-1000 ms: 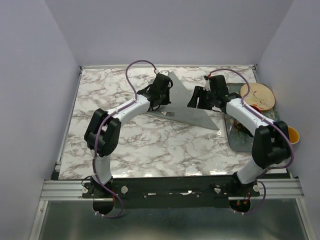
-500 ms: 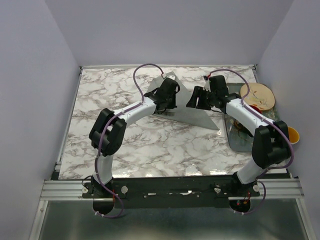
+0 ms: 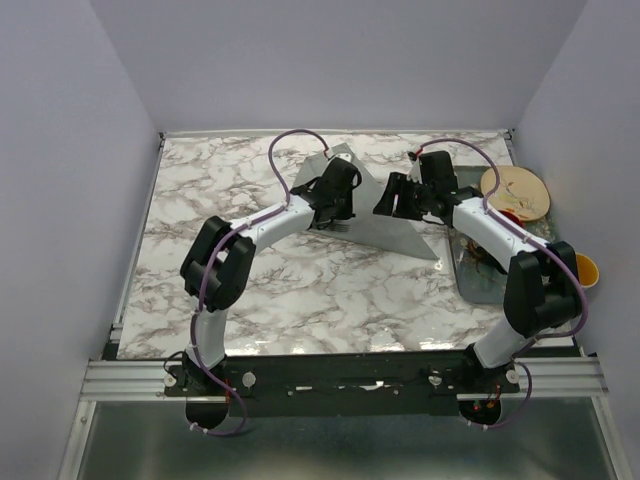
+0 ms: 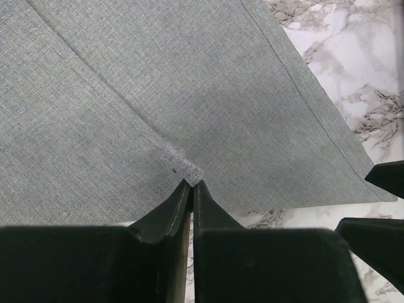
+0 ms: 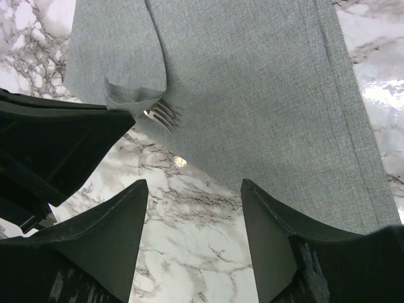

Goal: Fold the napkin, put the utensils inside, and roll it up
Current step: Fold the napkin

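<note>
A tray [image 3: 478, 285] sits near right on the marble tabletop [image 3: 300, 290]. Farther back, at far centre, the napkin [image 3: 405, 235] lies folded into a triangle, with fork [image 5: 165, 115] tines poking from under its near edge. The right end effector [image 5: 194, 184] hangs spread above that edge. The left end effector [image 4: 191, 184] is almost pressed together, a napkin corner at its tips; whether it pinches the cloth, I cannot tell.

Bright even light, glare on the marble table [image 5: 379, 95], sharp weave on the napkin [image 4: 189, 82].
</note>
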{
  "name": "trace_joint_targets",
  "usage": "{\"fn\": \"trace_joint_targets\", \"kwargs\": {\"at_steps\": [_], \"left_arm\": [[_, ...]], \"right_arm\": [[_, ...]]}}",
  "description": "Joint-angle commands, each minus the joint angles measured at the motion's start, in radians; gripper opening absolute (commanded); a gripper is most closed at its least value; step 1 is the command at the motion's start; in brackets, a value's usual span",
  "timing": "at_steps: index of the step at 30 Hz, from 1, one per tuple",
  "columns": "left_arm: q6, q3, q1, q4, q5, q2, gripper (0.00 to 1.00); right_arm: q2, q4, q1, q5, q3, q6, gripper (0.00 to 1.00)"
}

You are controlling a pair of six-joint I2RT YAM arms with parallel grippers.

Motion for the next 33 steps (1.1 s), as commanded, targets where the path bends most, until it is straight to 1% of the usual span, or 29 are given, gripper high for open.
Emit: {"fn": "trace_joint_targets", "kwargs": {"at_steps": [1,2,4,5,6,7,8,10,12,13,14,16,17,18,20,21,22,23,25,26,29,32,33], "left_arm": [[0.005,0.011,-0.015,0.013,0.006,0.028,0.15],[0.005,0.011,-0.020,0.014,0.012,0.029,0.25],[0.002,0.000,-0.020,0.028,0.061,0.020,0.36],[-0.003,-0.009,-0.021,0.036,0.075,0.011,0.53],[-0.003,-0.027,-0.021,0.043,0.094,-0.013,0.65],[-0.001,-0.027,-0.021,0.025,0.125,-0.029,0.79],[0.003,-0.026,-0.020,0.005,0.131,-0.046,0.87],[0.003,-0.041,-0.002,-0.024,0.133,-0.127,0.88],[-0.009,-0.079,0.015,-0.016,0.171,-0.217,0.91],[-0.012,-0.081,0.032,-0.031,0.174,-0.236,0.91],[-0.014,-0.081,0.038,-0.039,0.188,-0.248,0.87],[-0.003,-0.092,0.048,-0.041,0.203,-0.265,0.80],[0.006,-0.100,0.048,-0.026,0.219,-0.264,0.75],[0.026,-0.122,0.048,-0.004,0.277,-0.254,0.70],[0.031,-0.138,0.038,0.057,0.317,-0.244,0.53],[0.043,-0.173,0.028,0.095,0.326,-0.250,0.52],[0.066,-0.188,0.012,0.137,0.303,-0.257,0.52],[0.077,-0.198,-0.001,0.151,0.285,-0.264,0.54],[0.074,-0.227,-0.028,0.189,0.263,-0.280,0.57],[0.066,-0.238,-0.031,0.206,0.262,-0.290,0.61],[0.052,-0.259,-0.034,0.229,0.276,-0.310,0.61],[0.054,-0.262,-0.032,0.220,0.283,-0.326,0.61],[0.055,-0.270,-0.032,0.220,0.285,-0.339,0.61]], "right_arm": [[-0.007,0.020,-0.008,-0.027,-0.019,0.007,0.69],[-0.007,0.020,-0.008,-0.028,-0.020,0.007,0.69],[-0.005,0.022,-0.013,-0.037,-0.027,0.013,0.69],[-0.005,0.022,-0.026,-0.051,-0.031,0.029,0.69],[-0.011,0.022,-0.036,-0.078,-0.036,0.040,0.70],[-0.021,0.015,-0.046,-0.086,-0.048,0.055,0.70],[-0.036,0.008,-0.066,-0.082,-0.056,0.075,0.70],[-0.085,-0.035,-0.079,-0.070,-0.071,0.067,0.71],[-0.116,-0.057,-0.080,-0.044,-0.111,0.044,0.72],[-0.134,-0.070,-0.080,-0.028,-0.126,0.052,0.74],[-0.136,-0.086,-0.080,-0.007,-0.151,0.096,0.75],[-0.134,-0.150,-0.082,0.024,-0.158,0.113,0.76],[-0.146,-0.159,-0.085,0.032,-0.166,0.131,0.76],[-0.160,-0.159,-0.088,0.044,-0.189,0.141,0.76],[-0.194,-0.164,-0.093,0.065,-0.204,0.155,0.76],[-0.227,-0.173,-0.102,0.097,-0.223,0.162,0.76],[-0.248,-0.185,-0.112,0.102,-0.235,0.173,0.76],[-0.264,-0.192,-0.122,0.116,-0.253,0.229,0.76],[-0.294,-0.213,-0.148,0.127,-0.295,0.279,0.75],[-0.301,-0.213,-0.157,0.136,-0.312,0.343,0.75],[-0.343,-0.199,-0.162,0.183,-0.381,0.502,0.74],[-0.370,-0.153,-0.160,0.251,-0.441,0.622,0.74],[-0.370,-0.149,-0.162,0.269,-0.445,0.636,0.74]]}}
